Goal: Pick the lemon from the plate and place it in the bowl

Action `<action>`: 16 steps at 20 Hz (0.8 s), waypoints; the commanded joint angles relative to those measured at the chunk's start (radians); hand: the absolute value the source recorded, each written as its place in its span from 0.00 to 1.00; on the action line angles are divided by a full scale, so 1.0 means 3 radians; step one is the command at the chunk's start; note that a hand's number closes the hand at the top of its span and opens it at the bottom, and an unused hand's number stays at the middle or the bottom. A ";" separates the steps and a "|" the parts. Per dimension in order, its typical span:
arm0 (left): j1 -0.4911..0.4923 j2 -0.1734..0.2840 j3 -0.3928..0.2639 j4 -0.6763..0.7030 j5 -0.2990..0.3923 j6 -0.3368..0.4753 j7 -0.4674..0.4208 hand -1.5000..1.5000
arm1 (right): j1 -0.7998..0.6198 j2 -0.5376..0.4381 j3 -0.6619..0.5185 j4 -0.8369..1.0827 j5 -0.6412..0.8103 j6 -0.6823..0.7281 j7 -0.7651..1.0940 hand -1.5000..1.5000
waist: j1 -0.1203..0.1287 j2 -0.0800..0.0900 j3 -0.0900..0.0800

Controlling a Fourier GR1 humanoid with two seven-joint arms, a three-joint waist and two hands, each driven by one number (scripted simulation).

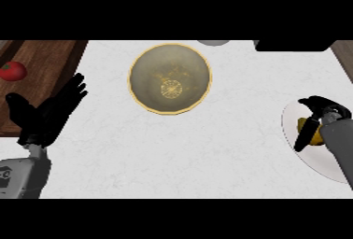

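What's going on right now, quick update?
Right hand fingers curled round lemon on plate. Left hand open, resting at left. Bowl waiting, nothing between.

The lemon (308, 132) is largely covered by the right hand (318, 116), whose fingers curl over it; only a yellow patch shows. The white plate (293, 135) is cut off by the right edge and partly hidden under the forearm. A grey object (214, 42) and a black object (293, 45) at the top are cropped, identity undeterminable.
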 commanded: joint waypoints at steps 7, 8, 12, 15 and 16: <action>0.0101 -0.0038 0.0083 -0.0179 -0.0018 -0.0097 0.0064 0.50 | -0.0023 -0.0045 -0.0115 0.0357 0.0419 -0.0268 -0.0705 1.00 | 0.0010 0.0001 0.0001; 0.0049 -0.0059 0.0070 -0.0212 -0.0036 -0.0024 0.0161 0.50 | 0.0163 0.0080 -0.0037 0.0371 0.0489 -0.0499 -0.0787 1.00 | 0.0007 0.0002 0.0002; 0.0055 -0.0021 0.0112 -0.0098 -0.0033 -0.0171 0.0012 0.50 | -0.0257 0.0032 -0.0189 0.0716 0.0539 -0.0395 -0.0910 1.00 | 0.0031 0.0009 0.0002; -0.0108 -0.0114 0.0139 0.0010 -0.0070 -0.0047 0.0109 0.50 | 0.0092 0.0068 -0.0129 0.0217 0.0629 -0.0421 -0.0822 1.00 | -0.0011 -0.0001 0.0000; 0.0036 -0.0108 0.0101 -0.0227 -0.0101 -0.0056 0.0172 0.50 | -0.0106 0.0067 -0.0212 0.0302 0.0615 -0.0277 -0.0730 1.00 | 0.0005 -0.0002 0.0000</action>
